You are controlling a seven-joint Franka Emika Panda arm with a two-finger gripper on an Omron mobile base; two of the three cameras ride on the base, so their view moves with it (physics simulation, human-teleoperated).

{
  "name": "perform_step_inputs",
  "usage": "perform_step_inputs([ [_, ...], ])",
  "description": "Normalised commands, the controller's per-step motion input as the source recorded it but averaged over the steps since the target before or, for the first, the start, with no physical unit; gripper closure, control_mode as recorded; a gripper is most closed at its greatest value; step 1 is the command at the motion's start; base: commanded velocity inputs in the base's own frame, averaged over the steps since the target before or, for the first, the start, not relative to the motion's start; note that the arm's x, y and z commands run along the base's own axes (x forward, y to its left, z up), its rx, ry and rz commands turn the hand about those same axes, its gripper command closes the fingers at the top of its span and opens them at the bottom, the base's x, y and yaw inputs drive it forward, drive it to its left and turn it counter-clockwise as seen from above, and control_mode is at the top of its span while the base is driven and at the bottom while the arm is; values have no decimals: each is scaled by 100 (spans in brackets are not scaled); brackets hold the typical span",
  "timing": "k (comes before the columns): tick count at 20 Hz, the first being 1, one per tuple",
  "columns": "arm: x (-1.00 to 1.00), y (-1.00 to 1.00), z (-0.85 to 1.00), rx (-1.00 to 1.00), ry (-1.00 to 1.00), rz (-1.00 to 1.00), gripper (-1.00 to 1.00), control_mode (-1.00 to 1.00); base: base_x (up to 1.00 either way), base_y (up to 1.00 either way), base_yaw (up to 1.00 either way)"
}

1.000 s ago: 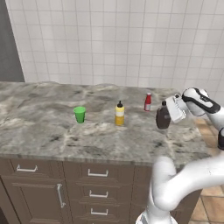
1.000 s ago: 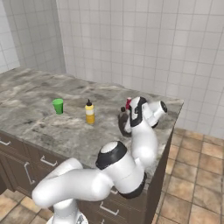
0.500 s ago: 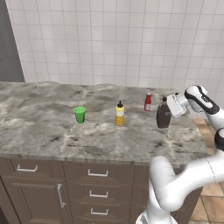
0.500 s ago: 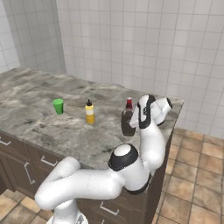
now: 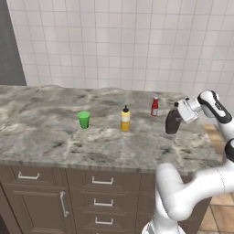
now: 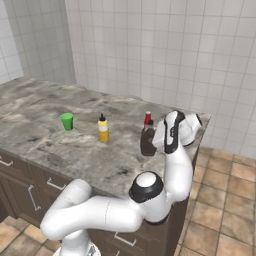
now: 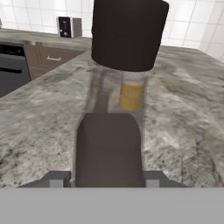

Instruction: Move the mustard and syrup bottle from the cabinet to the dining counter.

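Observation:
The dark brown syrup bottle [image 5: 172,122] [image 6: 147,143] [image 7: 109,148] stands upright on the marbled dining counter [image 5: 45,137] [image 6: 45,130], near its right end. My gripper [image 5: 179,113] [image 6: 158,136] reaches in from the right at the height of the bottle's body and is shut on it. In the hand view the bottle takes up the whole gap between the fingertips. The yellow mustard [image 5: 125,119] [image 6: 103,129] stands at mid-counter, left of the syrup bottle, and shows as a blur through the bottle's clear part. The cabinet is out of view.
A small red bottle [image 5: 155,106] [image 6: 147,119] stands just behind the syrup bottle. A green cup [image 5: 83,119] [image 6: 66,121] is left of the mustard. The counter's right edge drops off close to the syrup bottle. A toaster [image 7: 69,27] sits on a far counter.
The gripper and the syrup bottle have drifted slightly to the right, near the red bottle. Mustard, cup and red bottle have not moved.

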Motion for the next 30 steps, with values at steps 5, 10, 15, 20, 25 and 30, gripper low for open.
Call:
perform_step_inputs([
  [5,-30,-20,-36,0,0,0,-100,-100,0,0,0],
  [10,-34,-5,-20,0,0,0,-100,-100,0,0,0],
  [15,-10,1,0,0,0,-2,-100,-100,0,0,0],
  [20,0,11,0,0,0,-4,-100,-100,0,0,0],
  [25,0,3,1,0,0,-4,-100,-100,0,0,0],
  [30,0,-6,13,0,0,-5,-100,-100,0,0,0],
])
